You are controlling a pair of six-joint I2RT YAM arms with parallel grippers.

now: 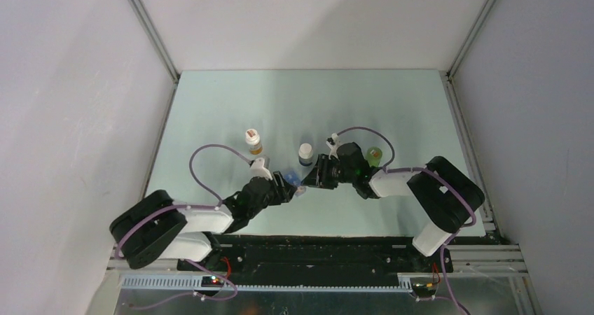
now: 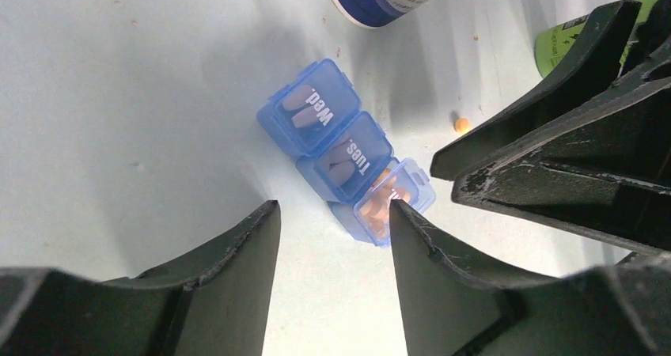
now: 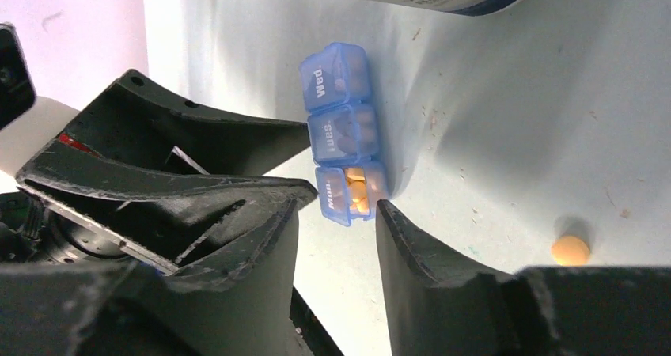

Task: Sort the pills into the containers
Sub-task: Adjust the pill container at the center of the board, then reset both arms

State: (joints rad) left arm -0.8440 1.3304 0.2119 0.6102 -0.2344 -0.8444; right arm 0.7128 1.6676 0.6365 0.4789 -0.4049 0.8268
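The translucent blue pill box (image 3: 344,126), marked Wed and Tues, holds orange pills (image 3: 356,190) in its end cell (image 3: 378,183), with left hand (image 2: 332,213) and right hand (image 3: 342,202) both spread, on a pale-green counter (image 1: 231,105) walled white.

Left tool (image 2: 334,207) hides one end of the pill box (image 2: 340,146).

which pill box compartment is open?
The Mon compartment, at the end of the row: its lid is flipped up and the orange pills show bare. Tues and Wed are shut.

Left fingers (image 2: 221,277) and right fingers (image 3: 427,269) stand parted
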